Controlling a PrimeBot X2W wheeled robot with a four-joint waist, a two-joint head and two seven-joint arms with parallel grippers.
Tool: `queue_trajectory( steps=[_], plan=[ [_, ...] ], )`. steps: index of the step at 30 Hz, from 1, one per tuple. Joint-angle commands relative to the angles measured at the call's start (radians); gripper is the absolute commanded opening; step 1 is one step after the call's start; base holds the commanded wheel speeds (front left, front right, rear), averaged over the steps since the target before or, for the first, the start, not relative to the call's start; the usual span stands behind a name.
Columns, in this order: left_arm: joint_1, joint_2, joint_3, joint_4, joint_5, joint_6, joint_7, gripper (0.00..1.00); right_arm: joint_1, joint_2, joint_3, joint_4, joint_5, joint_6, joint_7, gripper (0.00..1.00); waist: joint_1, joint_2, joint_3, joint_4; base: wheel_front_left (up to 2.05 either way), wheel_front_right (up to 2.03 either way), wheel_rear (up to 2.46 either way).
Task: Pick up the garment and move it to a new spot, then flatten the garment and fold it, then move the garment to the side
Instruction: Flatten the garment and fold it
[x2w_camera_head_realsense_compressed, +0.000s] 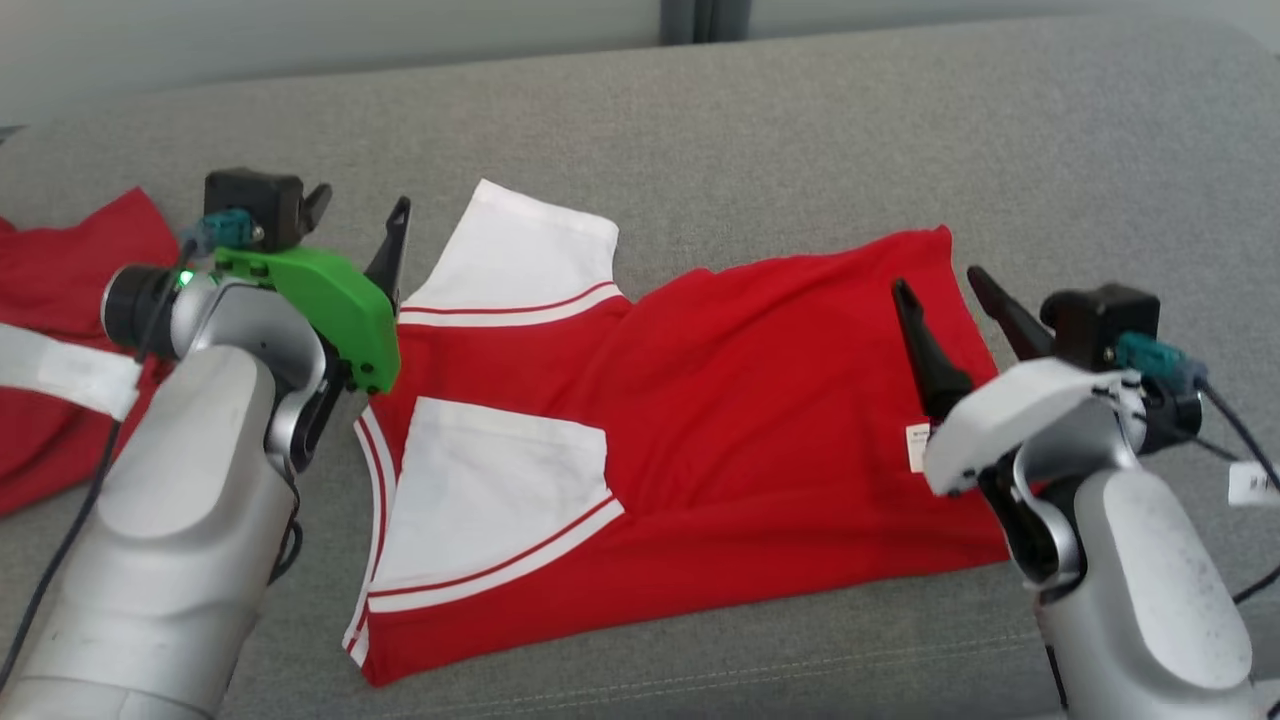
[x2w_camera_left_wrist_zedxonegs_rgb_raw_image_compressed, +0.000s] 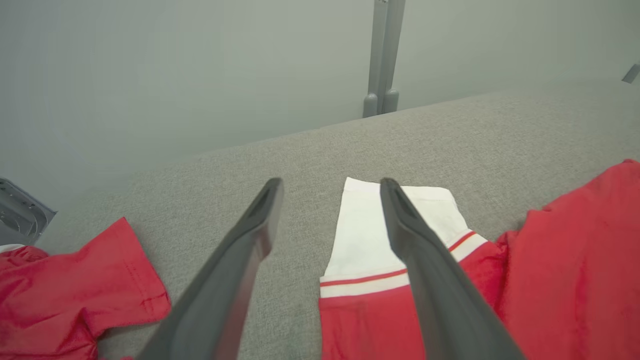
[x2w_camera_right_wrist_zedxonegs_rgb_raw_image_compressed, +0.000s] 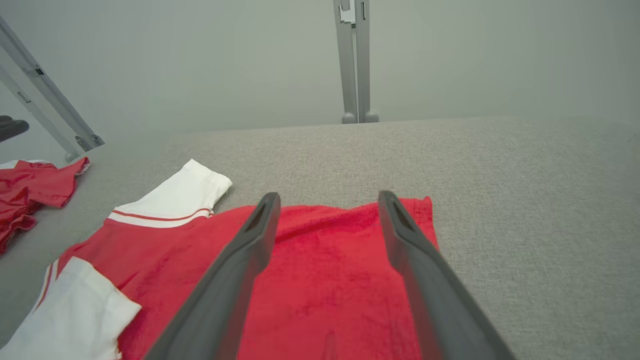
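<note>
Garment of red fabric with white striped sleeves (x2w_camera_head_realsense_compressed: 720, 400) is spread across the grey fabric-covered table (x2w_camera_head_realsense_compressed: 800, 120). The left gripper (x2w_camera_head_realsense_compressed: 363, 200) is held released and empty by one white sleeve (x2w_camera_head_realsense_compressed: 520, 250), the right gripper (x2w_camera_head_realsense_compressed: 938, 280) likewise over the red hem (x2w_camera_head_realsense_compressed: 935, 250).

A wide surface covered with grey woven fabric (x2w_camera_head_realsense_compressed: 800, 120) carries everything. In the head view a red garment (x2w_camera_head_realsense_compressed: 760, 400) lies on its middle, spread nearly flat, with the hem toward 3 o'clock and the neck toward 9 o'clock. One white sleeve (x2w_camera_head_realsense_compressed: 520, 260) with red stripes points toward 11 o'clock and rests on the grey fabric. The other white sleeve (x2w_camera_head_realsense_compressed: 490, 490) is folded over the red body, toward 7 o'clock. At 9 o'clock, at the edge of the view, a second red cloth (x2w_camera_head_realsense_compressed: 60, 290) with a white band lies crumpled, apart from the garment, with bare grey fabric between them.
</note>
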Motion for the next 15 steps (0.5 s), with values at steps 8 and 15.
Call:
queue_trajectory(
  steps=[8, 15],
  plan=[
    [-0.206, -0.046, -0.013, 0.158, 0.019, 0.020, 0.068, 1.00, -0.282, -0.002, -0.082, 0.062, -0.074, 0.000, 0.314, 1.00, 0.0000, -0.0001, 0.257, -0.093, 0.00, 0.00, 0.00],
    [-0.313, -0.068, -0.018, 0.257, 0.018, 0.031, 0.116, 1.00, -0.407, -0.003, -0.088, 0.054, -0.140, 0.000, 0.478, 1.00, 0.0000, -0.0001, 0.308, -0.094, 0.00, 0.00, 0.00]
  ],
)
